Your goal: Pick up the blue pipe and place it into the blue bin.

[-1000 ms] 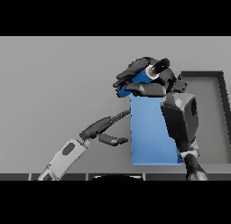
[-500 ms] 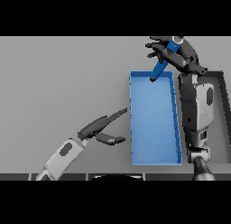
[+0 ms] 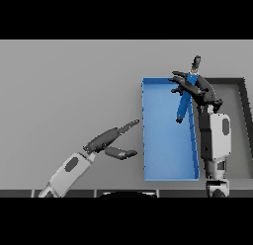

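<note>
One blue pipe (image 3: 185,99), one blue bin (image 3: 163,145), one dark tray (image 3: 243,125) and two hands were in the head view. The right hand (image 3: 199,90) had its fingers curled round the upper part of the blue pipe, holding it tilted, with the dark top end sticking up past the hand and the blue lower end slanting down to the hand's left. That lower end hung over the blue bin's interior, near the bin's right wall; whether it touched the floor of the bin could not be told. The blue bin lay below and to the left of the right hand, with the right forearm running alongside its right wall. The left hand (image 3: 109,139) sat well to the left of the right hand, just beside the bin's left wall, fingers stretched out straight and thumb apart, holding nothing. The dark tray lay just right of the right hand. Everything rested on a plain grey table (image 3: 69,91).
</note>
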`<state>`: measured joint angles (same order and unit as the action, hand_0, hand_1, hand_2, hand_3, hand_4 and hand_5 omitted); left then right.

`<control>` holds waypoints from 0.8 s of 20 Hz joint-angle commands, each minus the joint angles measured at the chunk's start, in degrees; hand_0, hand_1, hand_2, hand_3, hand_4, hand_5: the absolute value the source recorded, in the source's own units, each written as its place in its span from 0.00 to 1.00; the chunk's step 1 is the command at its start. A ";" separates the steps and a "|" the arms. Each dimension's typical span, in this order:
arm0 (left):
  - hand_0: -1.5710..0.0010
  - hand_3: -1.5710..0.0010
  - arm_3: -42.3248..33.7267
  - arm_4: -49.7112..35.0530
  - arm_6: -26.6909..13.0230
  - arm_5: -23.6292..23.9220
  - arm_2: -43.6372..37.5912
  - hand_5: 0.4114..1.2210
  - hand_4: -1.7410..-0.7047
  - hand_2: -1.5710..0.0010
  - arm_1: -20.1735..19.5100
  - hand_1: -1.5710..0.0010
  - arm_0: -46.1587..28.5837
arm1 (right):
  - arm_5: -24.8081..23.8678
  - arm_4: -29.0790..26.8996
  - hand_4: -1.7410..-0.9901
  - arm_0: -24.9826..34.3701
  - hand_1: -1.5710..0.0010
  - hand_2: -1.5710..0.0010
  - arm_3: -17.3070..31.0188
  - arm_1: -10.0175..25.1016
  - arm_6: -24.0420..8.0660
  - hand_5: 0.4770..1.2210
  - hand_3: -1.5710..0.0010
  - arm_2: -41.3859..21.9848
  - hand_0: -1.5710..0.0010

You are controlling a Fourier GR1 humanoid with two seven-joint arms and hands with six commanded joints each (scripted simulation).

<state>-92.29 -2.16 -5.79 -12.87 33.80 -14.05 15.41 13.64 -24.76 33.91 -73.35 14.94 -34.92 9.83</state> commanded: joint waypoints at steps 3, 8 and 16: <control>1.00 1.00 0.38 0.23 0.01 0.17 -0.06 0.07 0.88 1.00 0.25 1.00 0.45 | -1.14 -0.27 0.23 -4.58 0.00 0.00 -0.12 2.30 -0.01 1.00 0.25 -4.78 0.00; 1.00 1.00 -0.77 0.01 -0.73 0.24 0.22 0.08 0.88 1.00 0.24 1.00 0.13 | -6.98 -3.67 0.21 -7.67 0.00 0.00 3.65 7.21 -0.01 0.97 0.36 -17.08 0.00; 1.00 1.00 -0.68 0.39 -0.55 0.62 0.60 0.08 0.88 1.00 0.65 1.00 -0.01 | -10.13 -19.74 0.70 -3.00 0.82 0.82 5.15 19.49 0.06 0.76 0.89 -37.92 0.80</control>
<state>-92.97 -1.78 -6.31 -12.25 34.40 -13.39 15.39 3.73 -44.49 30.91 -68.23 34.45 -34.94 -28.11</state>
